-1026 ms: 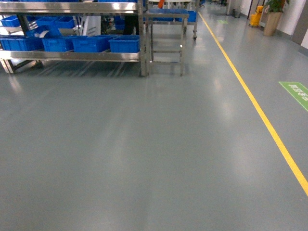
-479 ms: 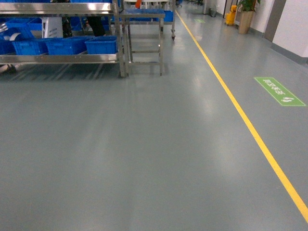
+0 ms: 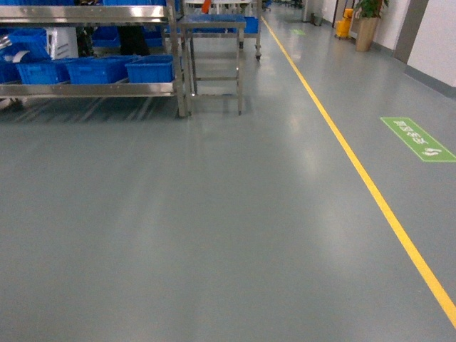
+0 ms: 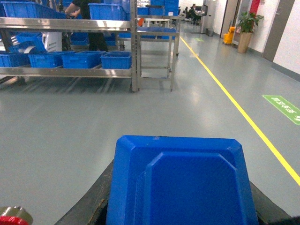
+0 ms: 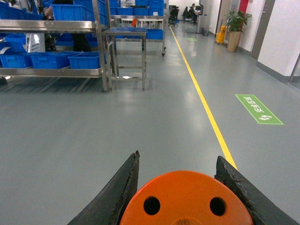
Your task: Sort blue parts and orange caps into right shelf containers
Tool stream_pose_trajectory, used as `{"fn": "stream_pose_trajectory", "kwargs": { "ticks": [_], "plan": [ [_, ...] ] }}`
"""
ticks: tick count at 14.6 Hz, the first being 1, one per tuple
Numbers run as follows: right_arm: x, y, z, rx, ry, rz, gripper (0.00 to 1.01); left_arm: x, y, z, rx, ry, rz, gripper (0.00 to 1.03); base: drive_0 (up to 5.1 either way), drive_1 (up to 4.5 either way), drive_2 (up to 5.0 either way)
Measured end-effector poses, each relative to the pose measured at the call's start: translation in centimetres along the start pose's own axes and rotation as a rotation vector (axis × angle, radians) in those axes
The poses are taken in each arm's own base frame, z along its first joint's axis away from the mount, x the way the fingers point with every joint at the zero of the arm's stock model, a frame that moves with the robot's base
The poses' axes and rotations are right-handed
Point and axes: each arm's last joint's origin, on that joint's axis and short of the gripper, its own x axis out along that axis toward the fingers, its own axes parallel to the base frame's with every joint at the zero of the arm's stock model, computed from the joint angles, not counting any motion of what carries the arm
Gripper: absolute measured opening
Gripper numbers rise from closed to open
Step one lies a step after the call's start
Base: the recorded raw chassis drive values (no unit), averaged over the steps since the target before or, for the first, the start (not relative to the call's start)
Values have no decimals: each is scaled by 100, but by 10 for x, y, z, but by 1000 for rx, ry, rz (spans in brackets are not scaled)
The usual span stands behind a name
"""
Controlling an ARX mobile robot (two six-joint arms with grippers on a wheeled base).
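Head view has panned slightly; base turning, shelf (image 3: 92, 89) with bins (image 3: 149, 69) well ahead. Left pincer (image 4: 180, 206) holds blue part (image 4: 180, 183); right pincer (image 5: 183, 197) holds orange cap (image 5: 187, 199). Transit, nothing deposited.

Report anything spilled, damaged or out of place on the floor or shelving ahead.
Nothing stands out. The grey floor shows no spill, the blue bins sit in a row on the steel shelf, and each gripper carries its load: a blue part left, an orange cap right.
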Motion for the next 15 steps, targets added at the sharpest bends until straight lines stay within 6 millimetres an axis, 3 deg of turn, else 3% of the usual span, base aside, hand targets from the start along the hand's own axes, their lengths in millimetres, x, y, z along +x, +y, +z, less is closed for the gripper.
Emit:
{"fn": "stream_pose_trajectory", "kwargs": {
  "ticks": [15],
  "plan": [
    [0,0,0,0,-1,0,43,0,0,0,0,-1,2,44,6,429,-417]
  ]
}}
